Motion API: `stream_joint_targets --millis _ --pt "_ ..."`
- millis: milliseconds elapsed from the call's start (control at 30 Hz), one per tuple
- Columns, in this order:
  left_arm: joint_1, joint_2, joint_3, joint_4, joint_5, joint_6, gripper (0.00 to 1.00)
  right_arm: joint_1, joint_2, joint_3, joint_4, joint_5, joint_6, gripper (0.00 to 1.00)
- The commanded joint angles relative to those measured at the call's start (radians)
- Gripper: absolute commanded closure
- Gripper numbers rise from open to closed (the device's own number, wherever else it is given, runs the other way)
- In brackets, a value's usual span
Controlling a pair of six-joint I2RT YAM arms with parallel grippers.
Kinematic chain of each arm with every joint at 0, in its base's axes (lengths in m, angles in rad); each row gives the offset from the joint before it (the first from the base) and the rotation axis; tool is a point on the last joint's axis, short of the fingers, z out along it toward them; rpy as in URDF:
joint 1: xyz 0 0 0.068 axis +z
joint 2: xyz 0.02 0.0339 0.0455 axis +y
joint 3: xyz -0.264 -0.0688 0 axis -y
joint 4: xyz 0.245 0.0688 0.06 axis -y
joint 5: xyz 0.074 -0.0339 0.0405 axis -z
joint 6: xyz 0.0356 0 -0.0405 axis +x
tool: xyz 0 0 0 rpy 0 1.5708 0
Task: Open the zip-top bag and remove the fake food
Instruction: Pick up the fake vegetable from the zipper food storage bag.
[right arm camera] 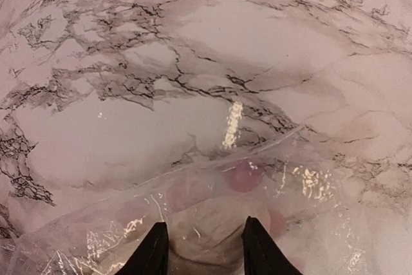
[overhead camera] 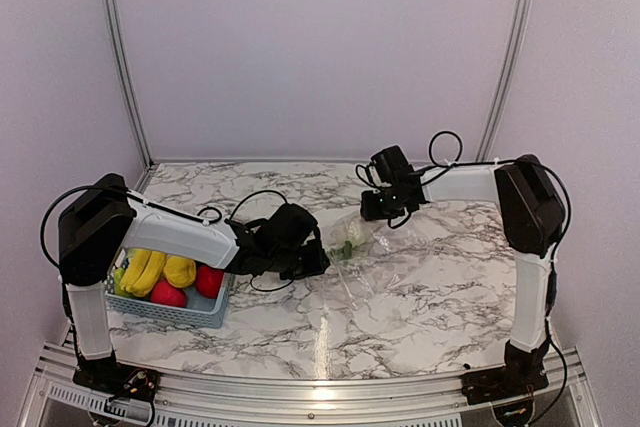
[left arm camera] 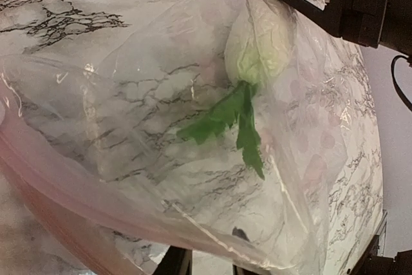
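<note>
One zip-top bag (overhead camera: 378, 259) is lying at the centre of the desk (overhead camera: 450, 297), enclosing one cabbage (overhead camera: 352, 236). Left jaws are parted at its 9 o'clock rim; right jaws are hovering parted at 12 o'clock. One basket (overhead camera: 185, 316) at 8 o'clock is carrying two apples (overhead camera: 168, 295).

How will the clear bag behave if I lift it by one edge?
The zip-top bag looks floppy: its film is creased and slack, so it would likely drape and fold. Its glossy sheen suggests a slippery grip. The cabbage inside would probably slide toward the low end.
</note>
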Motion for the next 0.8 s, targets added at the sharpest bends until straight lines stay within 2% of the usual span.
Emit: stream_joint_targets --millis 0,233,433,767 --pt "-0.005 0.016 0.002 -0.01 -0.005 0.02 0.77 -0.009 -0.01 -0.064 0.002 -0.008 -0.019 0.59" --pt "-0.011 0.035 0.016 -0.008 0.011 0.034 0.72 0.012 -0.069 -0.165 0.025 -0.012 -0.012 0.52" --pt "-0.04 0.044 0.033 0.014 0.042 0.066 0.65 0.022 -0.116 -0.205 0.03 -0.016 0.02 0.5" --pt "-0.059 0.076 0.071 0.014 0.083 0.134 0.58 0.024 -0.153 -0.205 0.02 -0.046 0.028 0.48"
